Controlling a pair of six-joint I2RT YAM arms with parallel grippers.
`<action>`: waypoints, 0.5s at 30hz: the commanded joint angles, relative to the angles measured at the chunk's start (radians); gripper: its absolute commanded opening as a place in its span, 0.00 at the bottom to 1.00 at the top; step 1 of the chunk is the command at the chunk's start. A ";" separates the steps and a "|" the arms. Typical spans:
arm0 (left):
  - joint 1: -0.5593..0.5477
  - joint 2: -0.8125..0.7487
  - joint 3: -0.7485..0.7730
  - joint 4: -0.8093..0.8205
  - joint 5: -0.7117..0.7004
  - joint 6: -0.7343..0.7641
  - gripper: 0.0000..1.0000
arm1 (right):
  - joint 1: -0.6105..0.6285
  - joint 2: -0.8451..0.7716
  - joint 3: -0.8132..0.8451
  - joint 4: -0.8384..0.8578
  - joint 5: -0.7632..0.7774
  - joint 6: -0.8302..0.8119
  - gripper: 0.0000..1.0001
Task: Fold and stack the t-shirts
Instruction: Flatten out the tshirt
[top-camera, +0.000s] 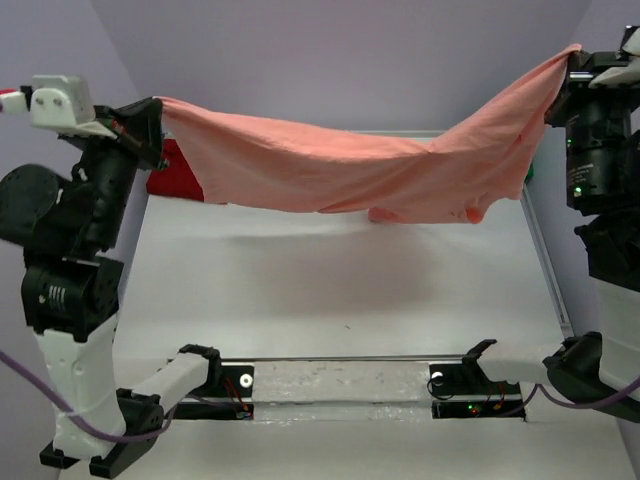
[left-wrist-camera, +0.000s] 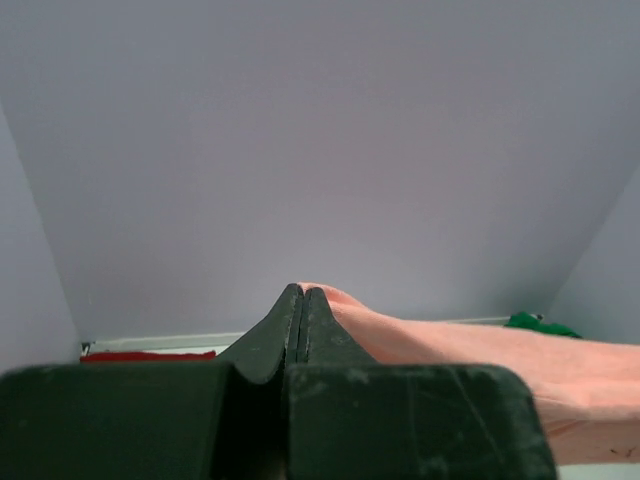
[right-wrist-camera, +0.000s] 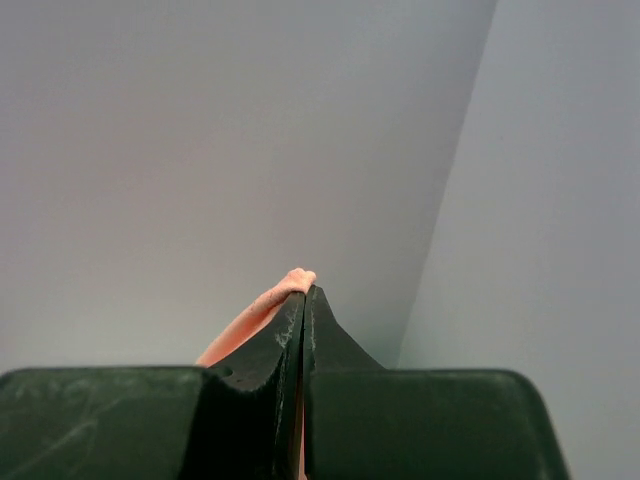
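A salmon-pink t-shirt (top-camera: 350, 165) hangs stretched in the air between both arms, sagging in the middle above the table. My left gripper (top-camera: 150, 118) is shut on its left corner; in the left wrist view the gripper (left-wrist-camera: 301, 292) pinches the pink cloth (left-wrist-camera: 480, 350). High at the right, my right gripper (top-camera: 575, 62) is shut on the other corner, and a bit of pink cloth (right-wrist-camera: 290, 285) pokes past its tips (right-wrist-camera: 304, 295). A dark red t-shirt (top-camera: 180, 180) lies at the back left, partly behind the pink one. A bright green t-shirt (left-wrist-camera: 535, 322) shows at the back right.
The white table (top-camera: 330, 290) lies under the hanging shirt, with a raised rail (top-camera: 545, 260) along its right side. The arm bases and a mounting bar (top-camera: 340, 385) sit at the near edge. Grey walls enclose the back and sides.
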 joint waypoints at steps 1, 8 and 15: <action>-0.001 -0.061 0.051 -0.017 0.106 -0.008 0.00 | 0.091 -0.012 0.103 0.042 0.183 -0.145 0.00; -0.001 -0.007 0.052 -0.031 0.059 -0.025 0.00 | 0.137 0.087 -0.001 0.211 0.214 -0.278 0.00; 0.048 0.290 -0.100 0.067 -0.058 -0.017 0.00 | -0.120 0.371 0.117 0.044 -0.014 -0.065 0.00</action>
